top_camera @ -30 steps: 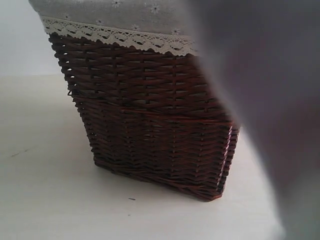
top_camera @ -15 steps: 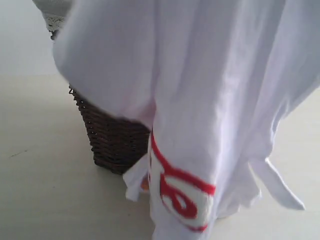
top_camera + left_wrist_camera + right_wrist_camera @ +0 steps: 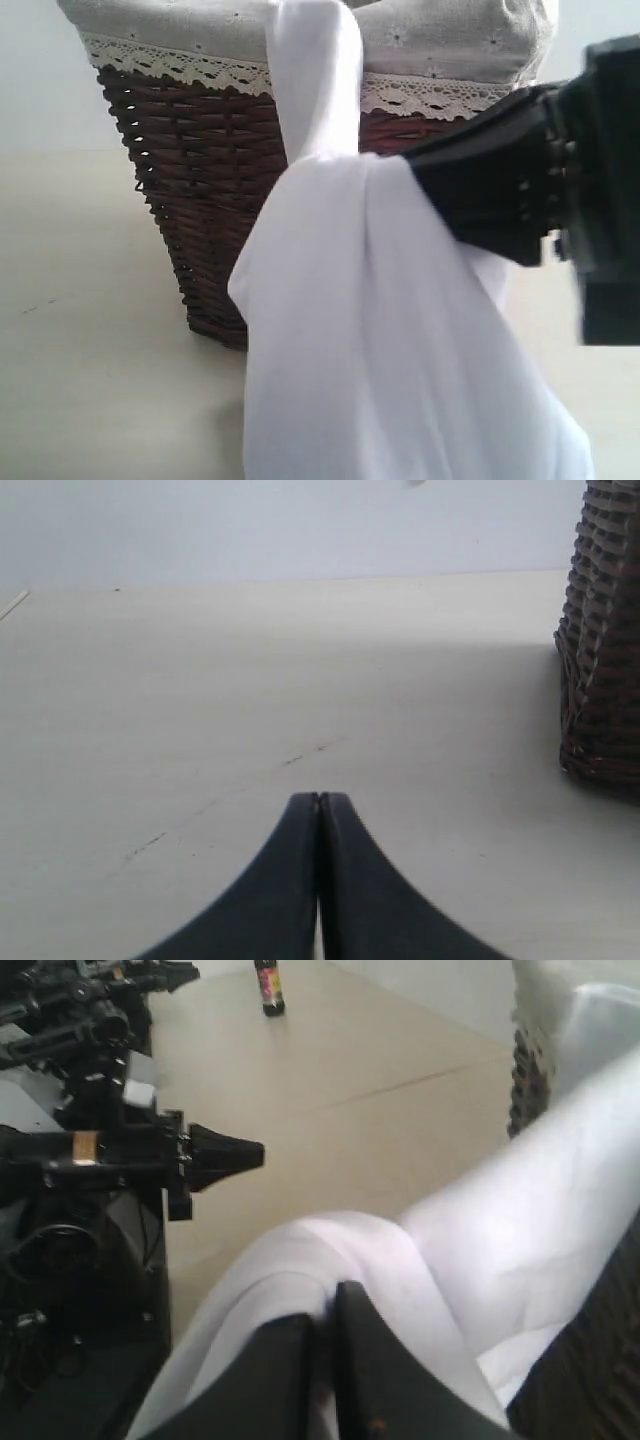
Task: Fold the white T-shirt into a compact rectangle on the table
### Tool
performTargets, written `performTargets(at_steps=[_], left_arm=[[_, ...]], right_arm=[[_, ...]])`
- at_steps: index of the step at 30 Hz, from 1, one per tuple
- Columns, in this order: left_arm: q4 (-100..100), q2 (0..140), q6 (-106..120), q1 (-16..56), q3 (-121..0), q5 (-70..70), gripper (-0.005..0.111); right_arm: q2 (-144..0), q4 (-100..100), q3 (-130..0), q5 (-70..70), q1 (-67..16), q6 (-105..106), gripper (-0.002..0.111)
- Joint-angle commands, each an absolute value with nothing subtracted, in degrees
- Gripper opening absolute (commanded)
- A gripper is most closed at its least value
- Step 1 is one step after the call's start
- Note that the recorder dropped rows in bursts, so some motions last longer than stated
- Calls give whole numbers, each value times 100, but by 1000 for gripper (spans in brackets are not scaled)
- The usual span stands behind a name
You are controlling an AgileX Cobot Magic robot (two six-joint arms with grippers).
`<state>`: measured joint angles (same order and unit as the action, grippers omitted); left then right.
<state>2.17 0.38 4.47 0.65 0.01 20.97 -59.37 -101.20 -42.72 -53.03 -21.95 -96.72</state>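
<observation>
white T-shirt (image 3: 380, 340) hangs bunched from right claw (image 3: 325, 1310), in front of wicker basket (image 3: 190, 210). One strip of cloth runs up in front of lace-trimmed liner (image 3: 180, 30). Lower end drops out of frame, contact with surface (image 3: 80, 360) unclear.
Progress: near start. Shirt out of basket, not spread, no fold made. Left to do: lay flat, fold sleeves, fold body.
Right claw pinched tight on fabric ridge, arm reaching in from right just below basket rim.
Left claw (image 3: 319, 810) closed, empty, low over bare surface beside basket.

No lettering can be read; the label on the small bottle (image 3: 267, 987) is blurred.
</observation>
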Motion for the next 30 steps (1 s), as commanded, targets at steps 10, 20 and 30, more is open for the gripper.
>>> performTargets(at_steps=[10,20,30], left_arm=[[221,0,434,62,0,2043,0],[221,0,434,62,0,2043,0],[221,0,434,62,0,2043,0]], right_arm=[[-7694,-9995,-4956,-881,-2635,-9116,0],[-9009,-9995,-5892,-260,-2635,-9009,0],[-9024,-9969,-6646,-1289,-2635,-9273,0]])
